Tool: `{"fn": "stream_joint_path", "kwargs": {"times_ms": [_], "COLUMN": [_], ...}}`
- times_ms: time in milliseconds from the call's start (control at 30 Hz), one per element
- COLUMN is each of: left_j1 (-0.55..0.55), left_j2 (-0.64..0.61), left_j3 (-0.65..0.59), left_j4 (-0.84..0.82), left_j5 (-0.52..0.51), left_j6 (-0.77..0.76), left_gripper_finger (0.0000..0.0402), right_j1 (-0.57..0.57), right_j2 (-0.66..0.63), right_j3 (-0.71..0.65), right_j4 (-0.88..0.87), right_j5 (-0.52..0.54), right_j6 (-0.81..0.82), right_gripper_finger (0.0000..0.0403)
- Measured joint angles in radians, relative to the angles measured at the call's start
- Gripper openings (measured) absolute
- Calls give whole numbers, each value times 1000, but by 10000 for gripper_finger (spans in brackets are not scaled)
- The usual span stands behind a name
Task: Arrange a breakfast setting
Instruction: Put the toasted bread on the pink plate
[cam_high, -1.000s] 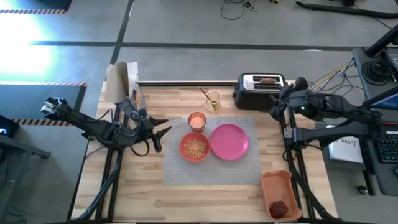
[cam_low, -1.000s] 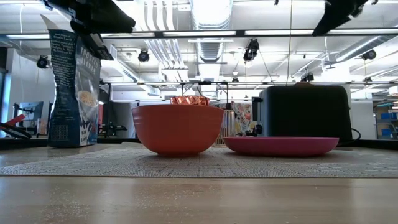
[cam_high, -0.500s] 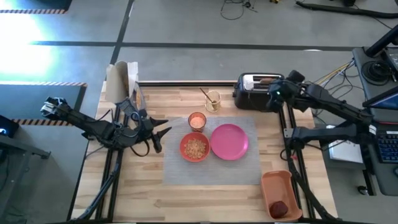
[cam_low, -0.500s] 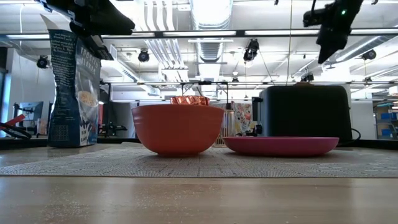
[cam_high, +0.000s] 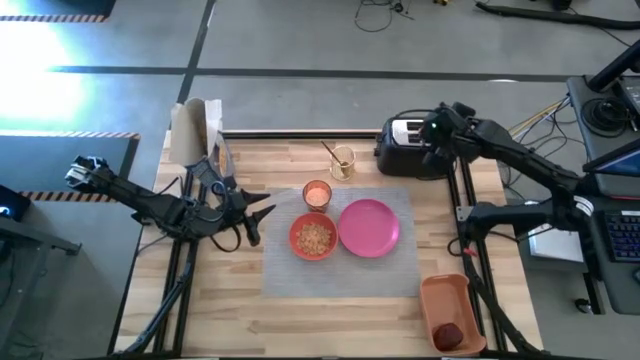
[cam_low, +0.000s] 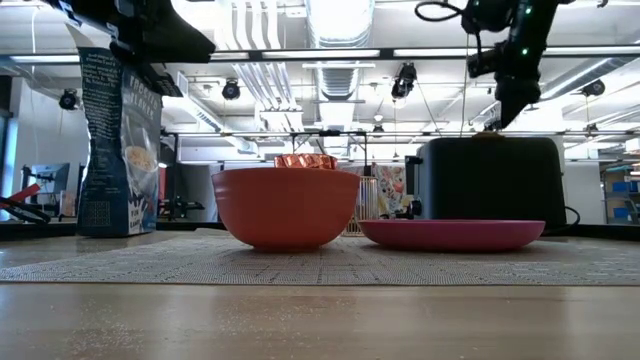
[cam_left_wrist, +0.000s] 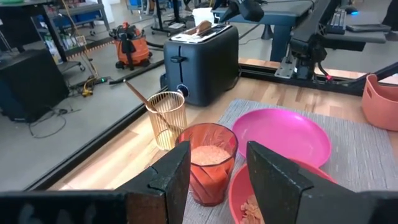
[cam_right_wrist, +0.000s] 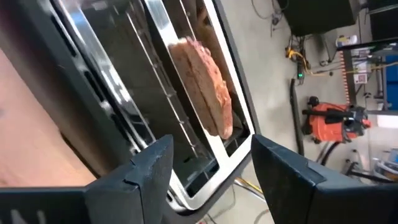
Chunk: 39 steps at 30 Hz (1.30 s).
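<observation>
A brown toast slice (cam_right_wrist: 202, 87) stands in a slot of the black-and-silver toaster (cam_high: 405, 148), its top poking out. My right gripper (cam_right_wrist: 208, 177) hangs open just above it, slanting down, one finger on each side and clear of it; the low view shows my right gripper (cam_low: 500, 108) over the toaster's top. On the grey mat sit the orange-red bowl (cam_high: 313, 238) with cereal, the pink plate (cam_high: 369, 227) and the orange cup (cam_high: 317, 194). A wooden spoon (cam_high: 330, 152) stands in a wire holder. My left gripper (cam_high: 262, 208) waits open, left of the bowl.
A cereal bag (cam_high: 195, 130) stands at the far left corner. An orange tray (cam_high: 452, 305) at the near right holds a dark red fruit (cam_high: 450, 335). The wire holder (cam_left_wrist: 168, 115) stands between the cup and the toaster. Bare wood lies along the near edge.
My right gripper has swung from the table's right edge toward the far edge and a little left, sinking and tipping downward until it hangs over the toaster's slots. Its fingers stay open.
</observation>
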Motion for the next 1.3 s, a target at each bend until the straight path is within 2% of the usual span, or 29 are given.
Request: {"fn": "stream_joint_path", "kwargs": {"times_ms": [367, 600, 867, 1033, 1300], "left_j1": [0, 0, 0, 0, 0], "left_j2": [-14, -21, -27, -33, -39], "left_j3": [-22, -22, -22, -22, -22], "left_j4": [1, -20, -42, -58, -69], "left_j5": [0, -2, -9, -13, -15], "left_j6": [-18, -16, -15, -15, -23], "left_gripper_finger": [139, 139, 139, 139, 139], "right_j1": [-40, -64, -105, -120, -128], "right_j2": [72, 82, 94, 125, 158], "right_j3": [0, 0, 0, 0, 0], "right_j4": [8, 95, 125, 125, 125], "right_j5": [3, -1, -69, -85, -120], "right_j6": [-44, -97, -93, -96, -110], "right_gripper_finger": [207, 207, 204, 178, 111]}}
